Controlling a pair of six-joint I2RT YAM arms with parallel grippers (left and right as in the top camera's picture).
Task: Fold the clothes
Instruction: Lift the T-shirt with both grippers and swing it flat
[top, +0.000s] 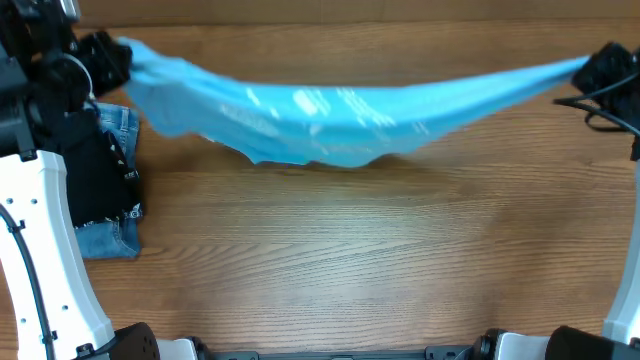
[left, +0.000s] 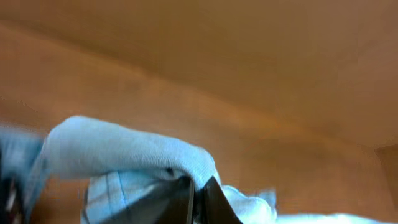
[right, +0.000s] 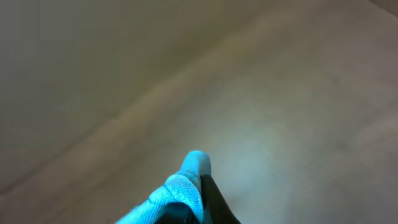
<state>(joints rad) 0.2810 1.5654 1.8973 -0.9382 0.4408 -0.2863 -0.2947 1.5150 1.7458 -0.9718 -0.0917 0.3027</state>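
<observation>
Claws are pinching opposite ends of the T-shirt (top: 330, 110): left claw (top: 108, 55), right claw (top: 598, 68). Cloth is hanging stretched over the counter (top: 350, 250), likely to flatten it.

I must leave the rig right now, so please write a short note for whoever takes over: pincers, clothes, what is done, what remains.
Left pincer: shut on one end of the T-shirt.
Right pincer: shut on the other end.
T-shirt: stretched between both pincers over the far part of the table, sagging in the middle.
Jeans and black garment: piled at the left, not held.
Done: shirt gripped and spread out.
Left: lay it flat and fold it; no fold yet.
</observation>
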